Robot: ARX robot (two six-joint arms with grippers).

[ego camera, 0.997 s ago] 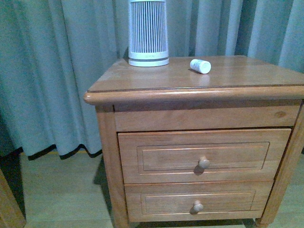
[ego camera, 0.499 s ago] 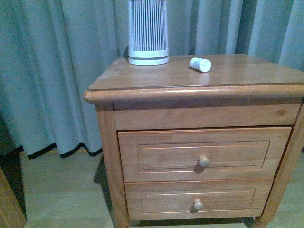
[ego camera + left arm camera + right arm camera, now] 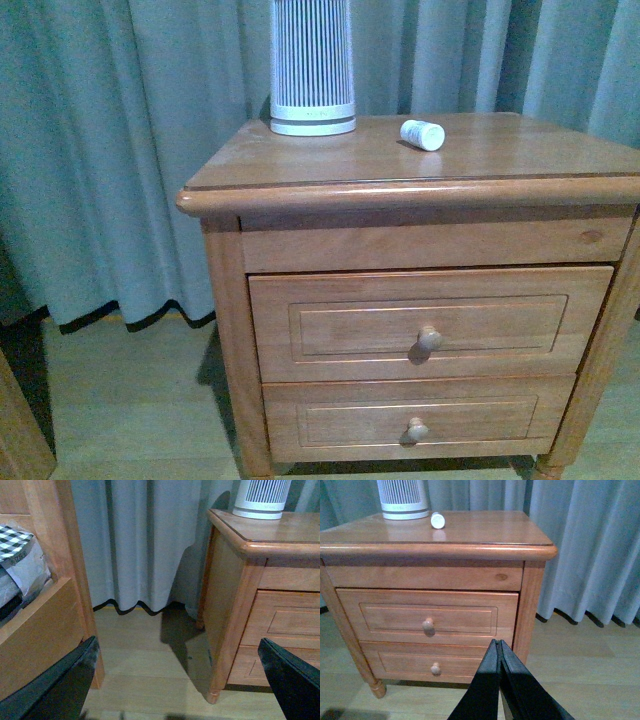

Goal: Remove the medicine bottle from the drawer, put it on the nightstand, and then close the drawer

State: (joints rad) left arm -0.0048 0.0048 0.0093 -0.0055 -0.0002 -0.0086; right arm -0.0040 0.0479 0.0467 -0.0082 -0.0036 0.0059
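upper centre of frame medicine bottle (image 3: pixel 422 134) lies on nightstand (image 3: pixel 300 165), drawer (image 3: pixel 430 322) closed, task looks done; left gripper (image 3: pixel 185 680) jaws wide apart and empty, right gripper (image 3: pixel 499 652) jaws pressed together, empty.

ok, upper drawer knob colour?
Pale, light wood tone, lighter than the orange-brown drawer front. The knob shows best in the right wrist view.

Warm wood, white plastic, soft cloth

The nightstand (image 3: pixel 300 160) is orange-brown wood, its top glossy and smooth with pale reflections; the drawer (image 3: pixel 430 325) front shows fine grain and a paler wooden knob (image 3: pixel 429 339). The medicine bottle (image 3: pixel 422 135) looks smooth white plastic, as does the ribbed cylinder (image 3: pixel 312 65). Grey-blue curtains (image 3: pixel 120 150) are matt cloth; the floor (image 3: pixel 130 400) is pale wood.
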